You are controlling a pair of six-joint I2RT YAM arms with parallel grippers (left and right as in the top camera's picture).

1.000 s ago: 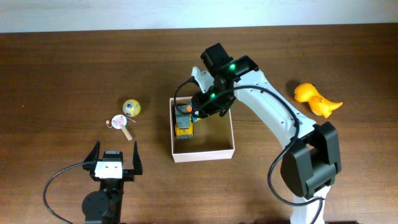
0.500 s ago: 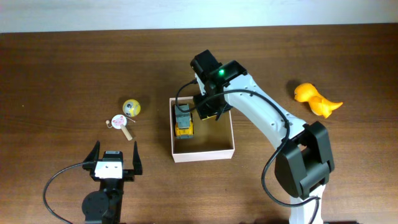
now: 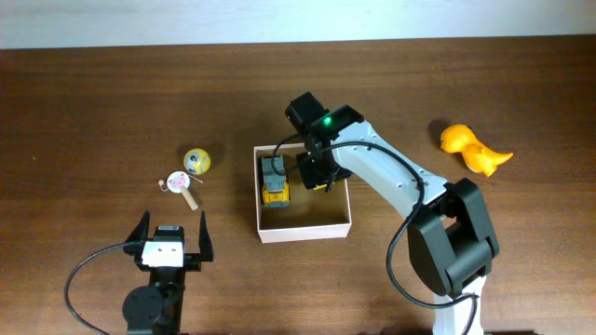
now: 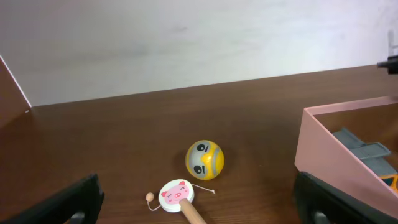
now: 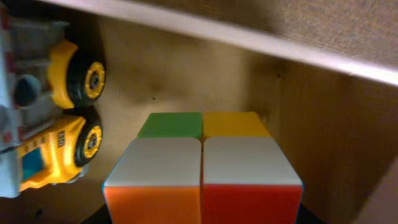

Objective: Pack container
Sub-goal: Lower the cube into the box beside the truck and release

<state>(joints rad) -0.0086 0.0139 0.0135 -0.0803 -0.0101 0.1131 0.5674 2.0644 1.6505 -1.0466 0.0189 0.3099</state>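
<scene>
I see the right pincer (image 3: 317, 174) about half open and clamped on a colour cube (image 5: 202, 165). It sits inside the container (image 3: 304, 230) at frame centre, just right of the toy truck (image 3: 275, 182). The left pincer (image 3: 172, 225) is at lower left, jaws wide, holding nothing.

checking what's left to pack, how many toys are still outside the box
3: a yellow ball and a pig rattle left of the box, and an orange dinosaur far right. No others show.
</scene>
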